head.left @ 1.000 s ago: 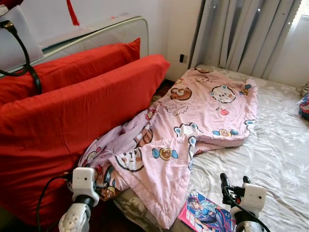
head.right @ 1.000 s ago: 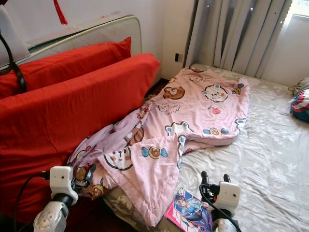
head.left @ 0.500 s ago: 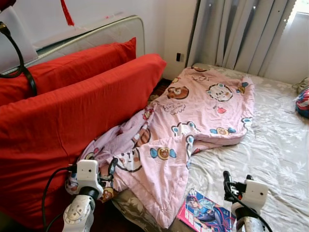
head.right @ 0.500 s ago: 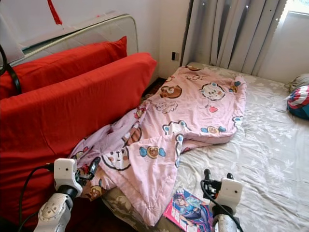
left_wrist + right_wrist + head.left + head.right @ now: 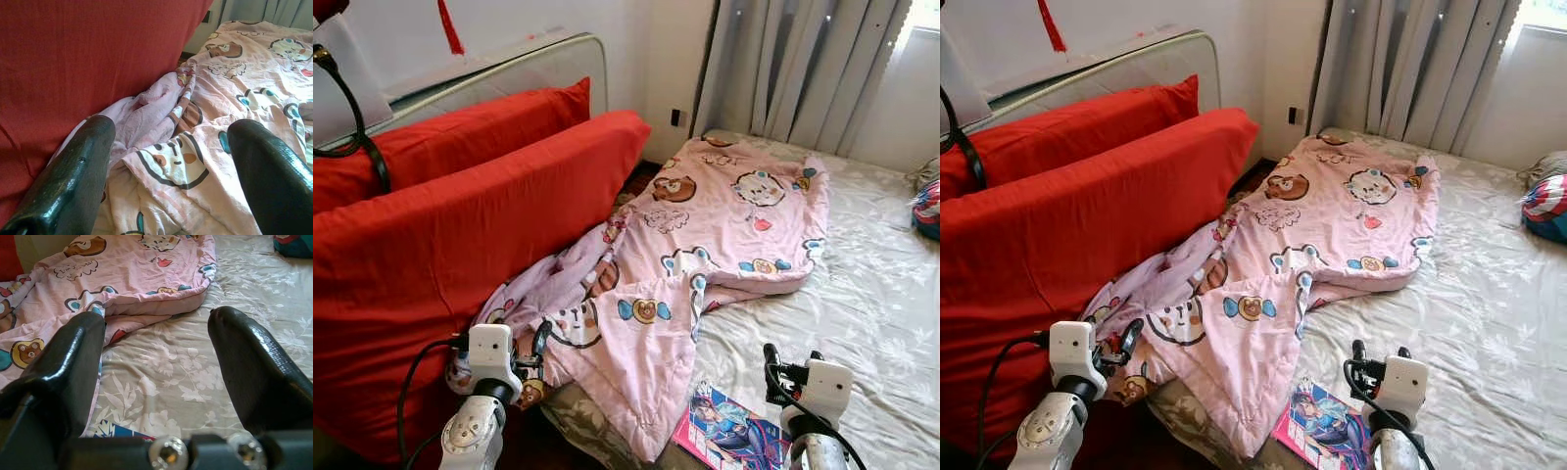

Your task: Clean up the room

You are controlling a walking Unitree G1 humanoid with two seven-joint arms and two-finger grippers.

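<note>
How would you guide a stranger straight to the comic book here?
Start at the bed with its grey leaf-print sheet. Follow the pink quilt to its near corner; the book lies flat just beside it. Its bright blue cartoon cover is unlike any bedding.

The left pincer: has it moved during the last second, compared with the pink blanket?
Barely. The left pincer is still at the crumpled edge of the pink blanket, beside the red cushion. It is open.

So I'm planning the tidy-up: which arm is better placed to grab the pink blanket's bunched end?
Left, probably. The left gripper is open right at the pink blanket bunched against the red cushion. The right gripper hangs over the bedsheet near the comic book.
</note>
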